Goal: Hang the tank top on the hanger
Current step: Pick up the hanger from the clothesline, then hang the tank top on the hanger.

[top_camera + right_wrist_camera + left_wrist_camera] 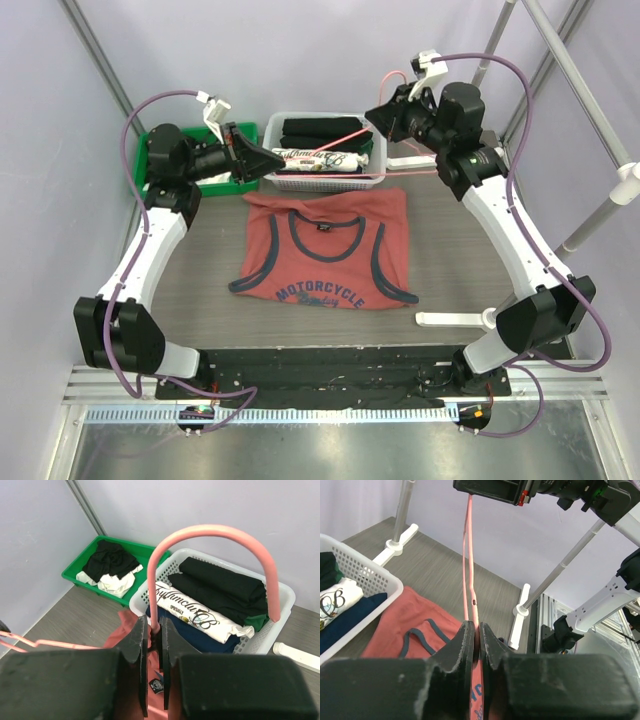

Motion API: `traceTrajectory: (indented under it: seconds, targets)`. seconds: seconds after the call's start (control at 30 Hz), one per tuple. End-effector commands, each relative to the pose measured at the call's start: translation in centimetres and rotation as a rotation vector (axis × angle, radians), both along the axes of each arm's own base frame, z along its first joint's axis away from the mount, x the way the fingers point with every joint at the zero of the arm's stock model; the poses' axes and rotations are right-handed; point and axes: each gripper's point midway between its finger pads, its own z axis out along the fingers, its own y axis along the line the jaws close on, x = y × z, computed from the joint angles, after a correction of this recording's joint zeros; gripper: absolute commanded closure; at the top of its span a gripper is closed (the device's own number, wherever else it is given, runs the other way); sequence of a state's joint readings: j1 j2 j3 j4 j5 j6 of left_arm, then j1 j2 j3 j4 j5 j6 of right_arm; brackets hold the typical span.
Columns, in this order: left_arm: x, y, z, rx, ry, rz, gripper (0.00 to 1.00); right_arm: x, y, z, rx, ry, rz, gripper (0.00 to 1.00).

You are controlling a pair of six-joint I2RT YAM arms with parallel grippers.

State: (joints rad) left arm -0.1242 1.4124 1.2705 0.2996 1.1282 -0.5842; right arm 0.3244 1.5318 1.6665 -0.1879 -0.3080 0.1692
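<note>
On your left, the green bin sits at the back corner of the tabletop with crumpled black and white cloth in it. Just in front of it, your left claw is raised off the tabletop and clenched on one end of the hanger. The left wrist view shows both fingers pinched flat against the pink wire.

From there the hanger spans across in the air, over the white basket at the back centre. The basket holds folded black clothes and a white printed cloth.

The tank top is not on the hanger. It lies spread flat on the tabletop just in front of the basket, graphic side up, neck toward the back and the fold below the lettering nearest the arm bases. Neither claw touches it.

Further right, your right claw is also up in the air and gripping the hanger, clamped on the neck just below the hook, which arches up above its fingers. So both claws share the one wire frame, one at an end and one at the neck.
</note>
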Motion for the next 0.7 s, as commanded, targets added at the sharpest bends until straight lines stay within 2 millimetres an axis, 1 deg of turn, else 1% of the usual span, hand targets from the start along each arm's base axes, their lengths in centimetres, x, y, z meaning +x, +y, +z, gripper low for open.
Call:
traceTrajectory:
  seconds: [0.0,0.07,0.1,0.13,0.2,0.27,0.3,0.33,0.37,0.4,0.43,0.47,0.5,0.57,0.6,0.63,0.67]
  targets:
    - [-0.6,0.1,1.3,0.005,-0.082,0.007,0.68,-0.4,-0.8,3.3,-0.007,-0.1,-0.031,0.99]
    - [-0.4,0.2,0.8,0.027,-0.087,0.017,0.59,-0.5,-1.0,3.4,-0.017,-0.105,-0.04,0.99]
    - [-0.2,0.3,0.7,0.034,-0.092,0.029,0.5,-0.5,-1.1,3.4,-0.02,-0.105,-0.044,0.99]
    - [-0.2,0.4,0.2,0.043,-0.073,0.035,0.46,-0.5,-1.3,3.2,-0.025,-0.104,-0.056,0.99]
    - [0.2,0.6,0.1,0.058,-0.09,0.058,0.38,-0.6,-1.7,3.1,-0.038,-0.109,-0.07,0.99]
    - [0.4,0.8,0.0,0.065,-0.087,0.074,0.33,-0.4,-2.1,2.4,-0.059,-0.103,-0.092,0.99]
    - [0.8,1.1,0.1,0.071,-0.1,0.098,0.28,-0.6,-2.3,2.5,-0.063,-0.109,-0.101,0.99]
    - [1.0,1.2,-0.3,0.086,-0.076,0.117,0.26,-0.5,-2.7,1.7,-0.076,-0.097,-0.117,0.99]
    - [1.3,1.5,-0.5,0.105,-0.074,0.142,0.21,-0.6,-2.9,1.5,-0.091,-0.102,-0.124,0.99]
    - [2.0,1.8,-0.8,0.139,-0.119,0.17,0.18,-0.8,-3.2,1.5,-0.096,-0.105,-0.134,0.99]
    - [2.9,2.3,-0.9,0.159,-0.132,0.226,0.13,-0.7,-3.6,0.7,-0.109,-0.093,-0.156,0.99]
    - [3.3,2.8,-2.0,0.187,-0.091,0.26,0.09,-0.8,-3.9,0.5,-0.117,-0.093,-0.168,0.99]
    - [3.9,3.1,-2.8,0.221,-0.109,0.279,0.08,-1.0,-4.2,0.6,-0.123,-0.101,-0.178,0.99]
    - [5.0,3.9,-4.9,0.272,-0.08,0.33,0.03,-0.9,-5.1,-0.4,-0.143,-0.085,-0.223,0.99]
    - [5.4,4.1,-5.7,0.299,-0.088,0.34,0.03,-1.1,-5.4,-0.2,-0.152,-0.094,-0.236,0.99]
    - [5.7,4.4,-7.0,0.325,-0.07,0.353,0.03,-1.1,-5.7,-1.0,-0.159,-0.08,-0.247,0.99]
    - [5.9,4.4,-8.2,0.34,-0.049,0.352,0.02,-1.2,-6.1,-1.1,-0.162,-0.078,-0.271,0.99]
